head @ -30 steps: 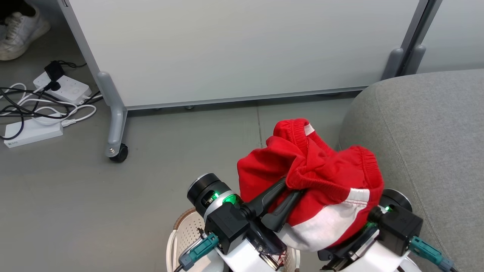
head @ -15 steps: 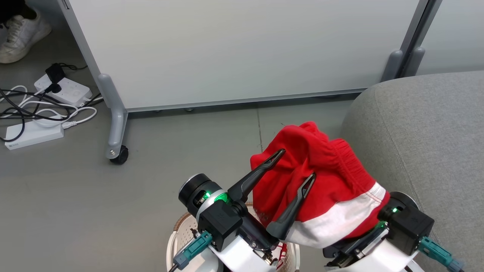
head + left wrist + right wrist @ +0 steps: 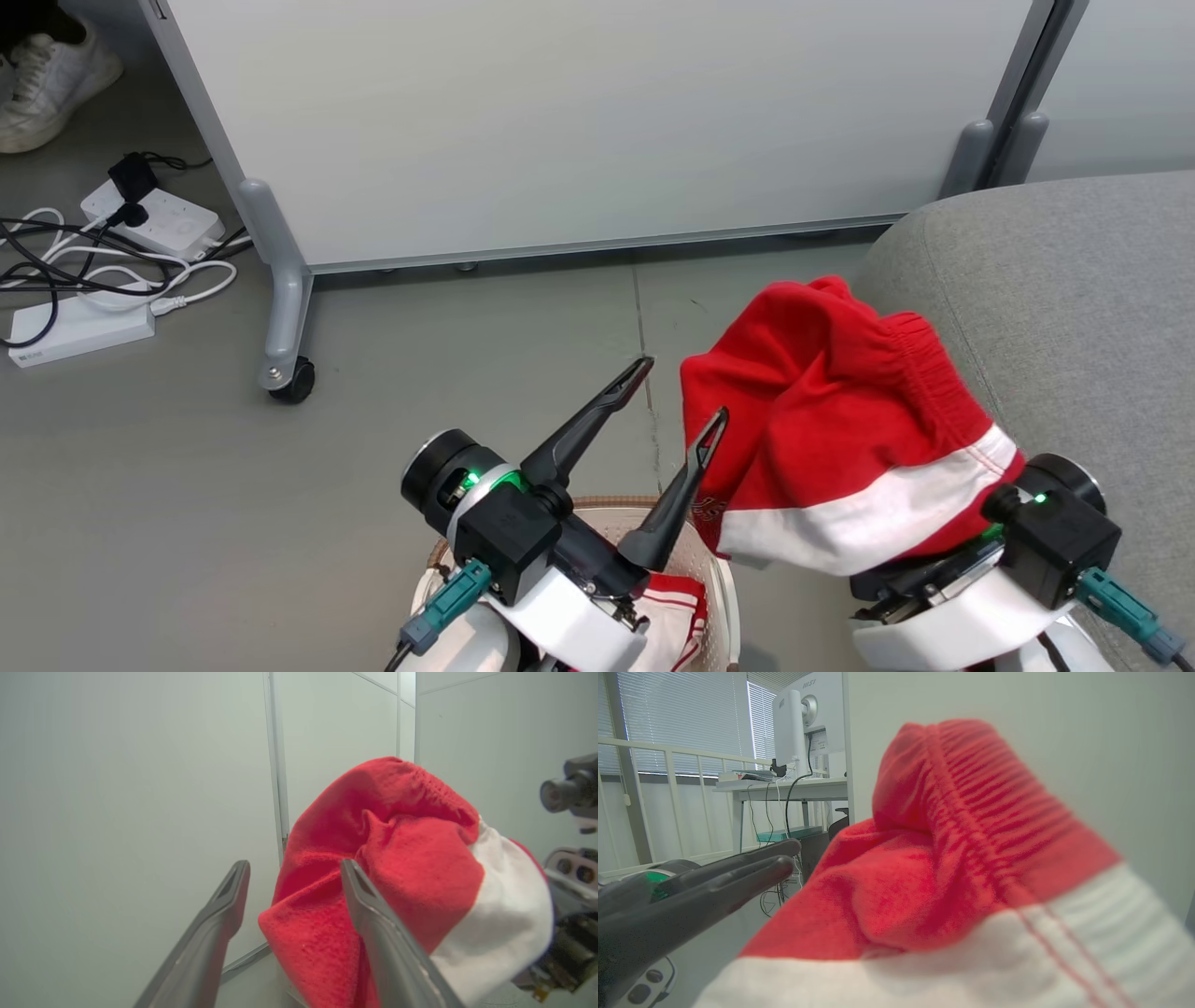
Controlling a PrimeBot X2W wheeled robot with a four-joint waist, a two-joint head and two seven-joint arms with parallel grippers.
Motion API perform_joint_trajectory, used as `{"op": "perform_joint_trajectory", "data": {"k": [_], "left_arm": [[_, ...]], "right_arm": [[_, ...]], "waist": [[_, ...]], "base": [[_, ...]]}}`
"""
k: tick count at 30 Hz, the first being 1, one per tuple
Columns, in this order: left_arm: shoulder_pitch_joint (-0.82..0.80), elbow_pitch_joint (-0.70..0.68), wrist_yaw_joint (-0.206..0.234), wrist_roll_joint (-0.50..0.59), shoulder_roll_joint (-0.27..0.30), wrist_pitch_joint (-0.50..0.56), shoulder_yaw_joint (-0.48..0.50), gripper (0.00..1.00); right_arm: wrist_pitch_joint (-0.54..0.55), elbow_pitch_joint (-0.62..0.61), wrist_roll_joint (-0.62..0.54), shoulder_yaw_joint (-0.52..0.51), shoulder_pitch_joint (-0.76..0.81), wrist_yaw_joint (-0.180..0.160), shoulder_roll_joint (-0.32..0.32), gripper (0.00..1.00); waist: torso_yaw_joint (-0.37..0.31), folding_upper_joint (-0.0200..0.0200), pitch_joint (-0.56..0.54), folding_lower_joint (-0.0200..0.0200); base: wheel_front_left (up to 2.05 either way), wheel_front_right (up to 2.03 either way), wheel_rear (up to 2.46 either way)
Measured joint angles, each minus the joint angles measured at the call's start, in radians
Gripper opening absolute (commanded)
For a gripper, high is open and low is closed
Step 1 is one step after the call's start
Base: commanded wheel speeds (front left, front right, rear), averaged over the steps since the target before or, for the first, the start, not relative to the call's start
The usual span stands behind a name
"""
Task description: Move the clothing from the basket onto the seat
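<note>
The left gripper (image 3: 683, 387) is seen with its two long, dark, tapering fingers spread wide and nothing caught between them. It is raised just above the basket (image 3: 602, 504), and one finger lies just beside the edge of the red garment (image 3: 822, 411). The right gripper (image 3: 1050, 546) is closed, with its fingers buried under that garment, which is carried on it above and to the right of the basket.

The garment is bunched into a soft mound of fleecy red cloth. A ribbed elastic waistband runs across its top, and a broad white band edged with red stitching runs along the bottom. Whether it touches the seat (image 3: 1074, 327) cannot be told.

The basket is made of rounded cream plastic pierced with small holes, under a brown woven-look rim. A second garment (image 3: 677, 607), red with white stripes, lies in it. The seat, grey woven upholstery with a rounded corner and a stitched seam, stands to the right of the basket.

Beyond the basket, a flat pale partition (image 3: 560, 121) is carried on a grey leg with a black castor (image 3: 297, 383). Far to the basket's left, white power strips (image 3: 79, 327) lie among tangled cables.
</note>
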Motion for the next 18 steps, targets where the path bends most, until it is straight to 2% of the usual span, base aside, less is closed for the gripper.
{"op": "perform_joint_trajectory", "data": {"k": [7, 13, 18], "left_arm": [[0.026, 0.041, -0.001, 0.114, 0.004, 0.0, 0.036, 1.0], [0.071, 0.073, -0.011, 0.123, 0.004, 0.0, 0.065, 1.0], [0.107, 0.122, -0.037, 0.137, 0.016, 0.0, 0.037, 1.0]], "right_arm": [[0.0, 0.043, -0.041, -0.071, 0.013, 0.0, 0.003, 0.0], [0.0, 0.068, -0.076, -0.107, 0.028, 0.0, 0.006, 0.0], [0.0, 0.091, -0.104, -0.159, 0.058, 0.0, 0.012, 0.0]], "waist": [[0.006, 0.0, 0.001, 0.0], [0.011, 0.0, -0.001, 0.0], [0.017, 0.0, -0.003, 0.0]], "base": [[0.0, 0.0, 0.0], [0.0, 0.0, 0.0], [0.0, 0.0, 0.0]]}}
